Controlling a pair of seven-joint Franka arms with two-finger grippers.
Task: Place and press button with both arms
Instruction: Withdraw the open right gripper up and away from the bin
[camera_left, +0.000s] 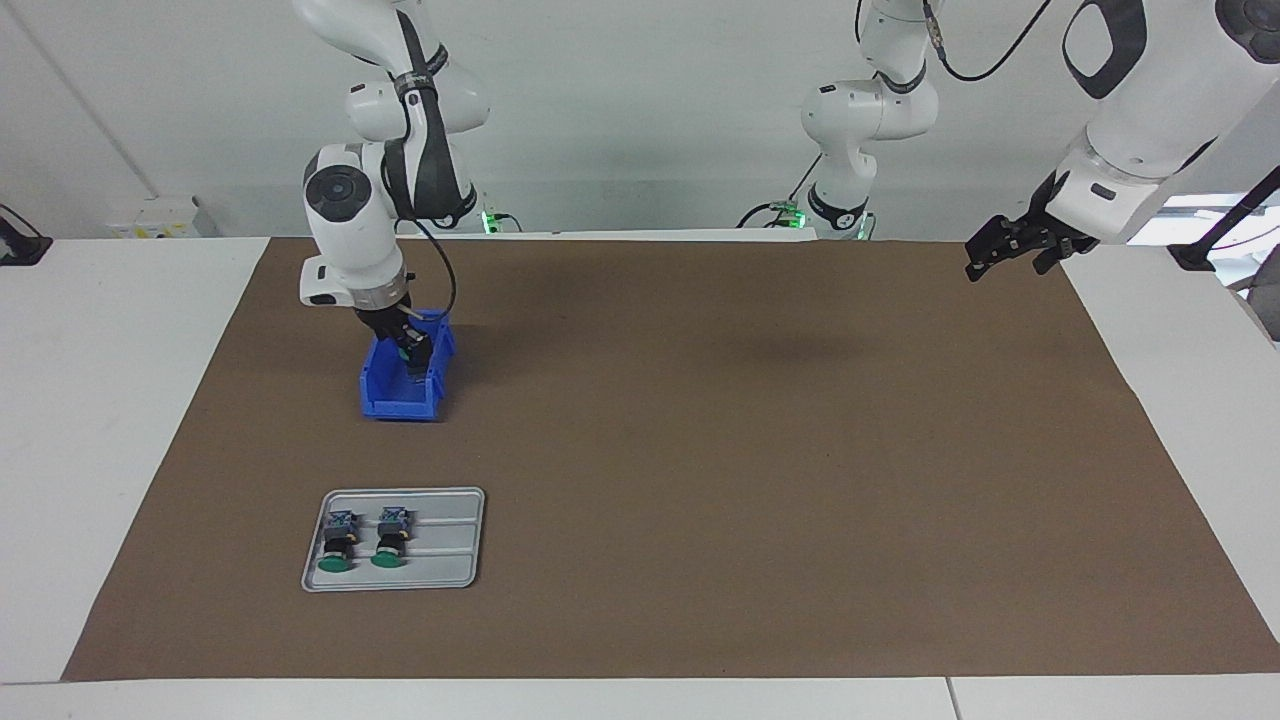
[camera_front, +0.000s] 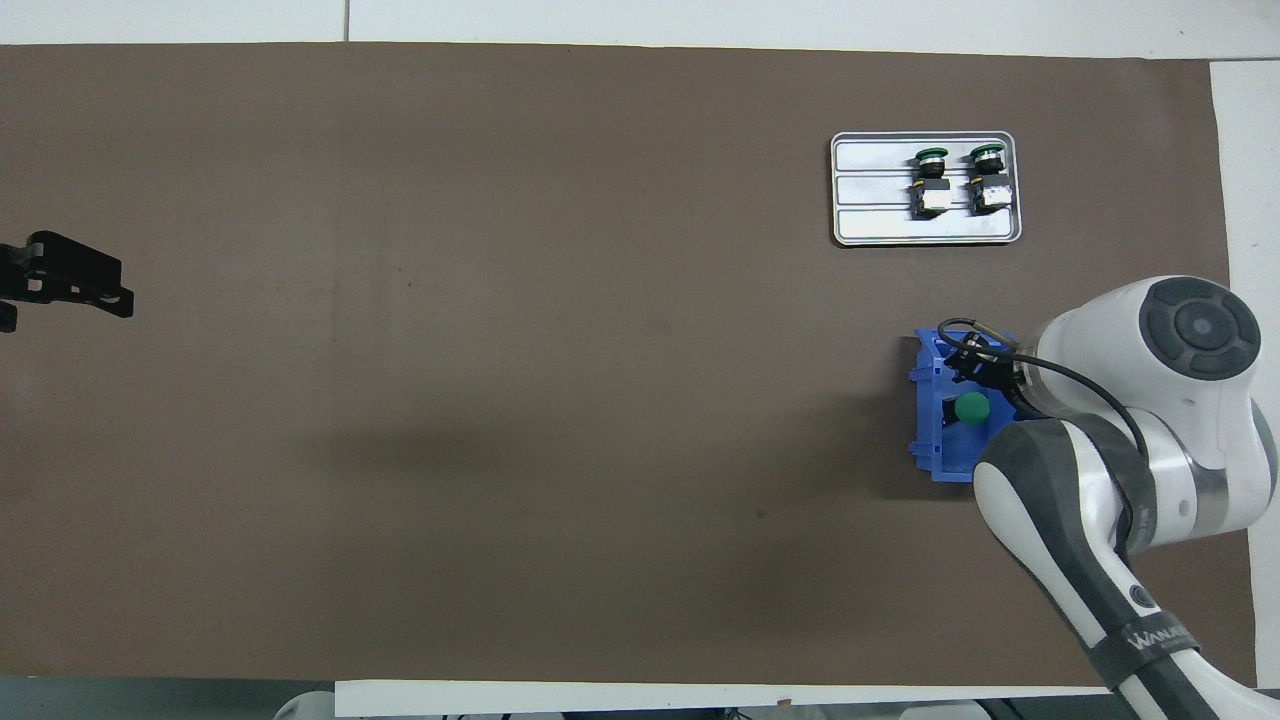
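Place step in hand. Right hand was down in the blue bin at the third button; grip: cannot tell. Left hand waited, released. Next move, judged: leave it in the bin and lift away.

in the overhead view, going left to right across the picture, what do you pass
left gripper → grey tray → first button on the tray → second button on the tray
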